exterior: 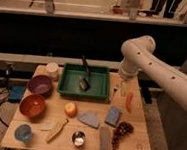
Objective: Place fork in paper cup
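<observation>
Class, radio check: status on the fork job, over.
Gripper high between green tray and pepper. Fork just beneath it. Paper cup off tray's far corner; tray lies between.

The worktop [139, 147] carries one green tray [65, 89] with one black-handled spatula [84, 74]. There are two bowls, purple [39, 84] and red-orange [32, 106], and three cups: paper cup [52, 69], light-blue cup [23, 132], metal cup [78, 139]. Three flat grey-blue pieces [113, 116], one orange fruit [71, 109], one pepper [129, 101], one grape bunch [122, 131]. One claw [122, 87] hangs just right of the tray.
</observation>
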`<state>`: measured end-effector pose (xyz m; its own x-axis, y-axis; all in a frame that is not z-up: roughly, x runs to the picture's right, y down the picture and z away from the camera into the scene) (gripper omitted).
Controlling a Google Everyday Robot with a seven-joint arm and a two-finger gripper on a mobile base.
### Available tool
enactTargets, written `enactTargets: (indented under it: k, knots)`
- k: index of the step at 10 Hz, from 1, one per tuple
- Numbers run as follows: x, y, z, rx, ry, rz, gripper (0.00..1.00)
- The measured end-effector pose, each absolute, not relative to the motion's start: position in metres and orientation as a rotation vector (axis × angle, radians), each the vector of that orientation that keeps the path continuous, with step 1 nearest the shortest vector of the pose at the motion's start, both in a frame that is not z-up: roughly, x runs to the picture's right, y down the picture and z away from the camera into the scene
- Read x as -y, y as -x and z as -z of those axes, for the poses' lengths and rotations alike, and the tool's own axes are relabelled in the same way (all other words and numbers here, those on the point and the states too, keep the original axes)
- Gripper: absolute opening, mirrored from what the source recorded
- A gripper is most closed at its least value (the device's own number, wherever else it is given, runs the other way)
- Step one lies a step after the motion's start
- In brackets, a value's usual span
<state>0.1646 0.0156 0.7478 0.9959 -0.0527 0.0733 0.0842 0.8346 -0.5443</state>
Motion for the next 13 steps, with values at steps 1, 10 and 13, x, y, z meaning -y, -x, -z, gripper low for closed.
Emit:
enactTargets:
  k: [1, 10, 13]
  knots:
    - [-0.016, -0.163, -0.751, 0.055, 0.577, 0.062, 0.80]
    - [-0.033, -0.231, -0.817, 0.180, 0.480, 0.097, 0.80]
    - [-0.039, -0.183, -0.848, 0.221, 0.485, 0.163, 0.80]
